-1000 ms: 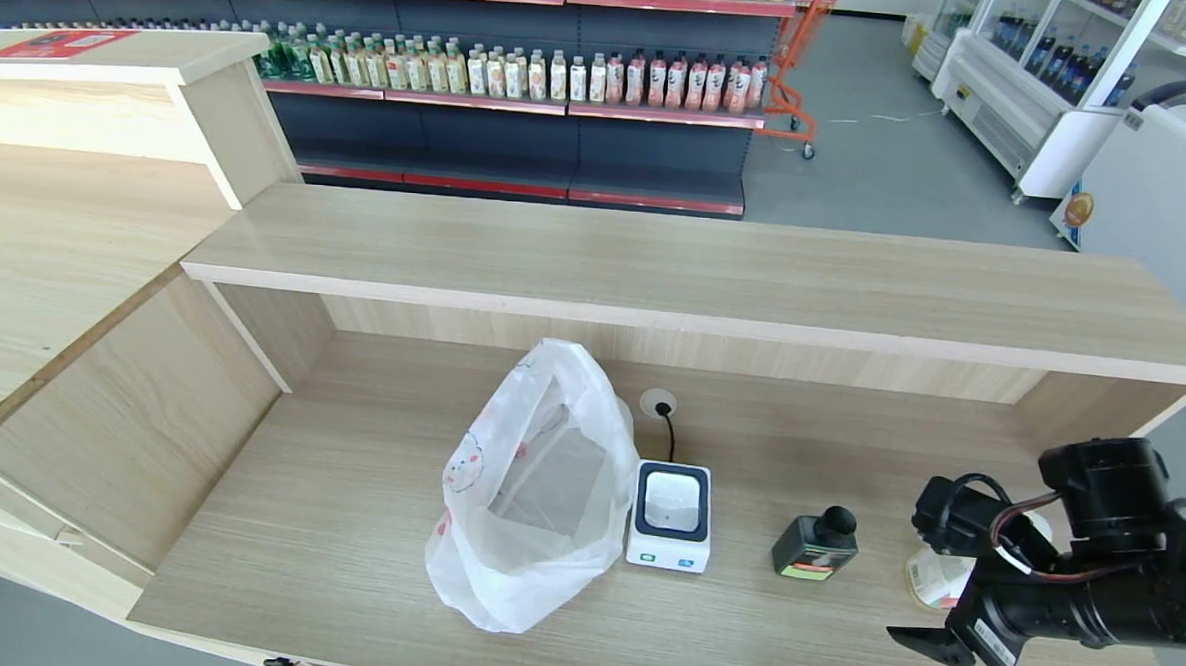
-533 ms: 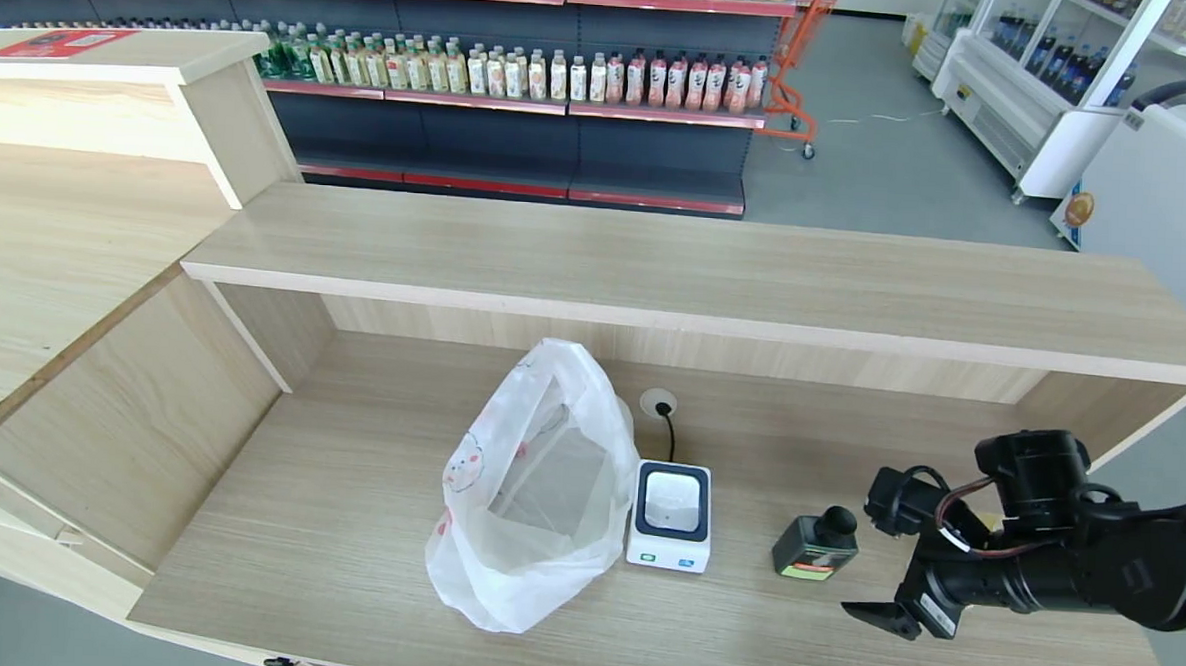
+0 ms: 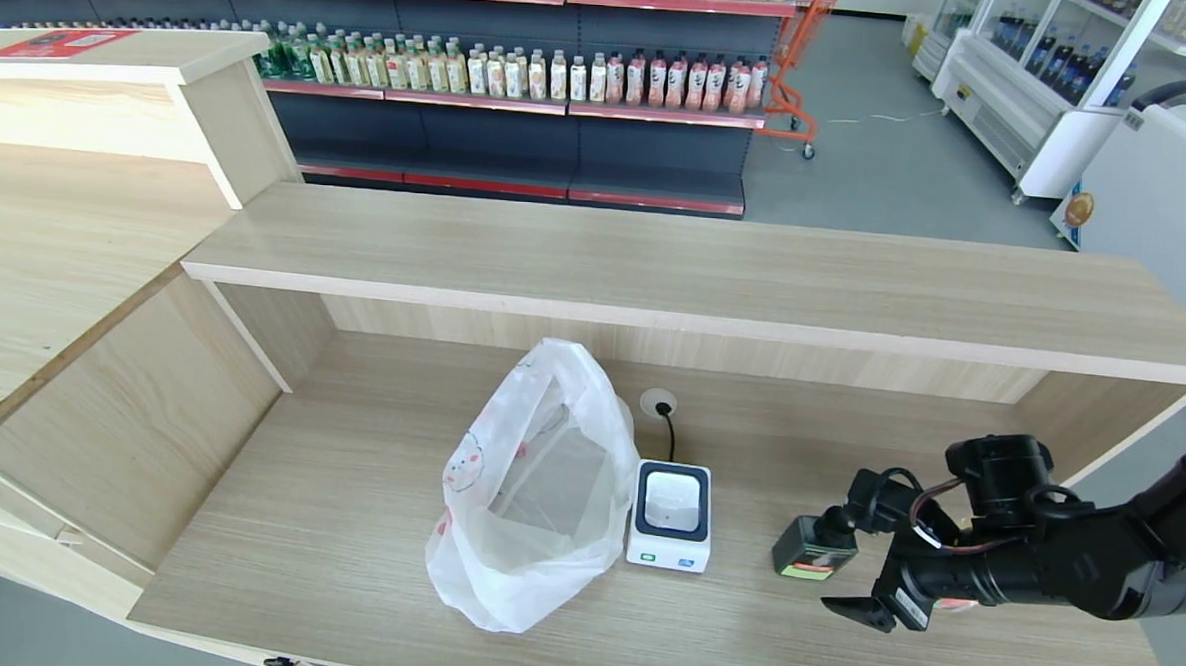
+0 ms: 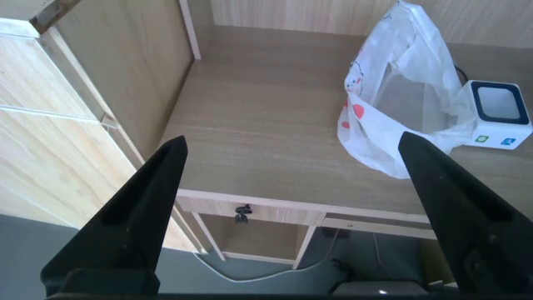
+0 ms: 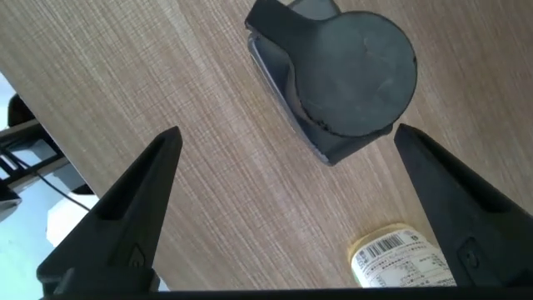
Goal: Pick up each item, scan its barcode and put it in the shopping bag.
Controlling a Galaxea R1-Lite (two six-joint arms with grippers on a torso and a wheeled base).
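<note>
Squat dark bottle (image 3: 812,553), black-capped, stands upright on the surface (image 3: 344,522) at 3 o'clock from the barcode scanner (image 3: 672,515); the shopping bag (image 3: 531,490) is at the scanner's 9 o'clock. Step: approach for pick-up. Right jaws are spread, just short of the bottle. Next, probably: advance, close, lift.

White shopping bag (image 3: 531,490) with red print, white dark-framed scanner (image 3: 671,522), dark black-capped bottle (image 3: 806,555), pale woodgrain counter (image 3: 344,522)
</note>
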